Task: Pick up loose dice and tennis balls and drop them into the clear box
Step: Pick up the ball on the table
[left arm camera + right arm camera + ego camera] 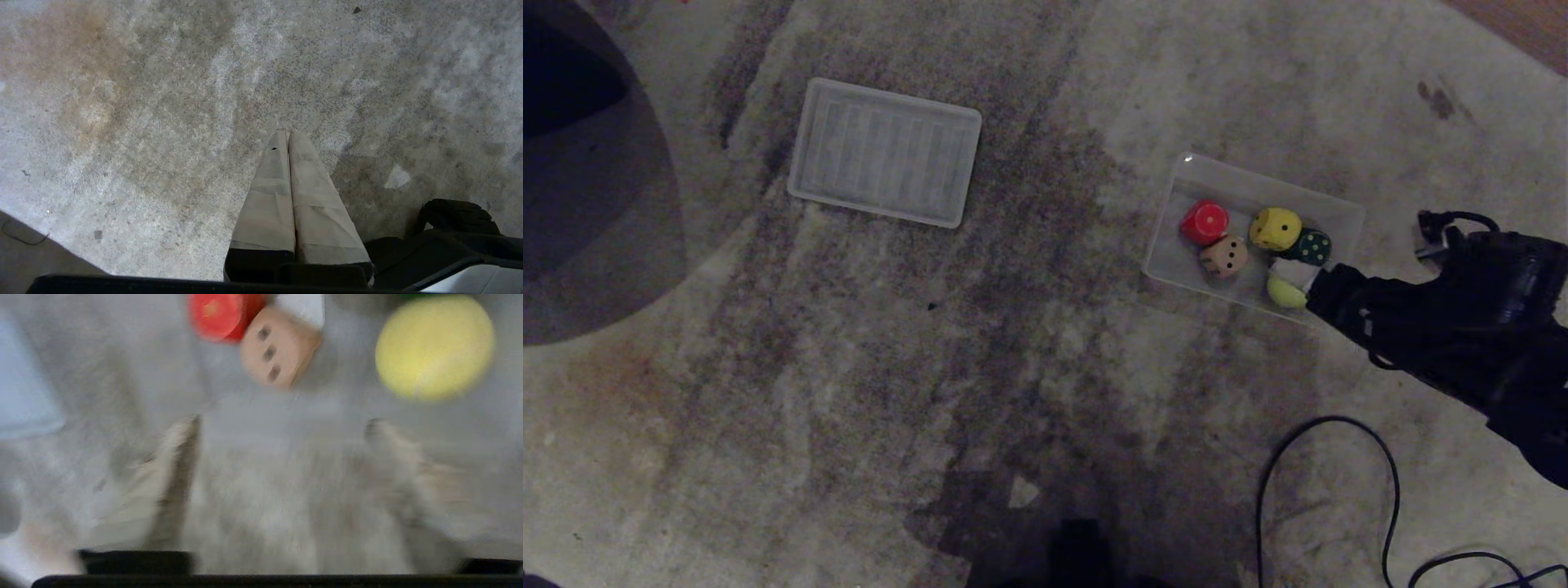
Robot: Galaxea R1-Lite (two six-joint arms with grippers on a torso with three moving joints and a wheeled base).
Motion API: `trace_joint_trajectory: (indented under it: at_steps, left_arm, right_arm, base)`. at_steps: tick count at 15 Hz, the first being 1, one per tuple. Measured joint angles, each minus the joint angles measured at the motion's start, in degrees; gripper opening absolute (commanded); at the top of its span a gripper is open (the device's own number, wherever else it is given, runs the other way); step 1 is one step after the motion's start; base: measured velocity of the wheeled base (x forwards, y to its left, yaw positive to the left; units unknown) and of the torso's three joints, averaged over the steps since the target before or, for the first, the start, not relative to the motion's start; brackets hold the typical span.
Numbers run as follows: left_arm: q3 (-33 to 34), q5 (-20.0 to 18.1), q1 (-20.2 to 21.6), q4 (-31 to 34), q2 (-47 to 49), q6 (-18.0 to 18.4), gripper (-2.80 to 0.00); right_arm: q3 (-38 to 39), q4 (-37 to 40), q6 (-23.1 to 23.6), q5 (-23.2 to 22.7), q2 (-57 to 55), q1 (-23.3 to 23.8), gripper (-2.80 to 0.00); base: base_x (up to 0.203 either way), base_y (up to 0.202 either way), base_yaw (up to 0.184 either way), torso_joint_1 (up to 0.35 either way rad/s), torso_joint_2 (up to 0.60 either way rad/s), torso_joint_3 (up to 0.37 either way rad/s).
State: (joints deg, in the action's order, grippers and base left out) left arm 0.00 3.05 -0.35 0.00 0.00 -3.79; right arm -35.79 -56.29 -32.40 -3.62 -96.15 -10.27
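The clear box [1227, 173] lies on the carpet at the right. Inside it are a red die [1205, 221], a tan die [1225, 256], a yellow die [1275, 229], a dark green die [1313, 246] and a tennis ball [1285, 291]. My right gripper [1307, 282] hangs over the box's near right corner, just beside the ball, open and empty. In the right wrist view its fingers [179, 465] stand wide apart around the gripper [282, 424], with the tennis ball [435, 347], tan die [278, 351] and red die [218, 314] beyond them. My left gripper [288, 132] is shut over bare carpet.
A flat white ribbed panel [885, 152] lies on the carpet at the upper left. A black cable [1339, 457] loops across the floor at the lower right. A dark rounded shape [572, 163] fills the far left edge. Wood floor [1527, 24] shows at the top right corner.
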Motion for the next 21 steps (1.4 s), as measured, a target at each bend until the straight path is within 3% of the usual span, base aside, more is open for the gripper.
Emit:
trace_joint_trajectory:
  at_steps: [3,6,10,15,18,21]
  left_arm:
    - [0.00,0.00,0.00,0.00,0.00,-0.01,-2.80]
    - [0.00,0.00,0.00,0.00,0.00,-0.01,-2.80]
    - [0.00,-0.02,0.00,0.00,0.00,0.00,-2.80]
    - [0.00,0.00,0.00,-0.02,0.00,-0.01,-2.80]
    - [0.00,0.00,0.00,-0.03,0.00,-0.04,-2.80]
    - [0.00,0.00,0.00,0.00,0.00,-0.04,-2.80]
  right_arm:
    - [6.67,8.36,2.97,-2.09,12.61,0.16,-2.80]
    - [12.35,24.19,10.81,-2.68,27.85,0.92,-2.80]
    - [21.18,45.74,21.72,-3.05,49.73,6.67,-2.80]
    - [27.23,64.23,28.00,-1.82,72.40,12.38,-2.80]
    - [31.83,61.03,29.83,4.16,78.08,13.21,-2.80]
    - [35.31,54.80,32.10,3.85,79.80,13.38,-2.80]
  base:
    - [0.000,0.000,0.000,0.000,0.00,0.000]
    - [0.000,0.000,0.000,0.000,0.00,0.000]
    - [0.000,0.000,0.000,0.000,0.00,0.000]
    - [0.000,0.000,0.000,0.000,0.00,0.000]
    - [0.000,0.000,0.000,0.000,0.00,0.000]
    - [0.000,0.000,0.000,0.000,0.00,0.000]
